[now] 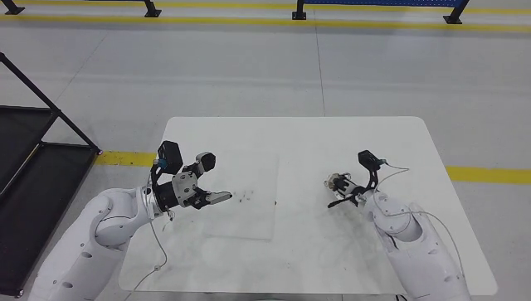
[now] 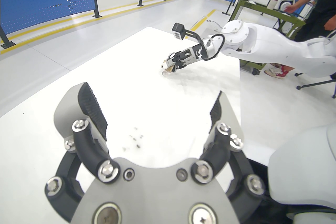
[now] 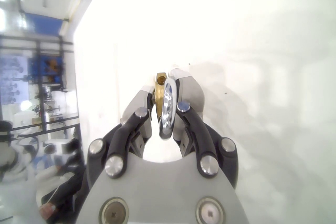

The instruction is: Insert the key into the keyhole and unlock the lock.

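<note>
The right gripper (image 3: 166, 89) clenched a brass padlock (image 3: 159, 91) (a chrome piece against it) in its jaws over the desk (image 1: 332, 148), right side; the left gripper (image 2: 153, 95) hovered, jaws released.

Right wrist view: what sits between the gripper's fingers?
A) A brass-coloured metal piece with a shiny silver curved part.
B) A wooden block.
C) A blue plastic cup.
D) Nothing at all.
A: the right gripper is closed on a brass-coloured metal piece, with a shiny silver curved part right against it.
</note>
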Motion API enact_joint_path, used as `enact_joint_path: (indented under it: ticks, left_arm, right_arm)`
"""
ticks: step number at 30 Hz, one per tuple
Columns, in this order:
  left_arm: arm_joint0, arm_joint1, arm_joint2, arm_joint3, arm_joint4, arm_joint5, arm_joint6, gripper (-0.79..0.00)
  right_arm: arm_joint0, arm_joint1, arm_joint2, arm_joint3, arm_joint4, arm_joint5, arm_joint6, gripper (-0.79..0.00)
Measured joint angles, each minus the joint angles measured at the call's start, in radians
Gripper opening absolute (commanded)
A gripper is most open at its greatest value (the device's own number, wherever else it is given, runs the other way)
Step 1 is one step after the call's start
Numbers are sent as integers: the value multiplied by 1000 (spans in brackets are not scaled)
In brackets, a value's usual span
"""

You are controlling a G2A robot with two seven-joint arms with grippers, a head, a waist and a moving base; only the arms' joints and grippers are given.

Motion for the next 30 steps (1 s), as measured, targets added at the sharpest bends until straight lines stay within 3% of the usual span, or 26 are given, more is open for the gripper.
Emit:
enact_joint_path:
  ticks: [26,27,29,30]
  left_arm:
    - [0,0,0,0,0,0,0,0]
    - [0,0,0,0,0,0,0,0]
    - [0,0,0,0,0,0,0,0]
    - [0,0,0,0,0,0,0,0]
  right_arm:
    - [-12,11,-2,-51,-179,131,39,-785]
    - [-12,11,-1,-53,-180,132,40,-693]
    - [-12,11,0,-57,-186,139,42,-172]
    - [-12,11,1,-59,-189,142,43,0]
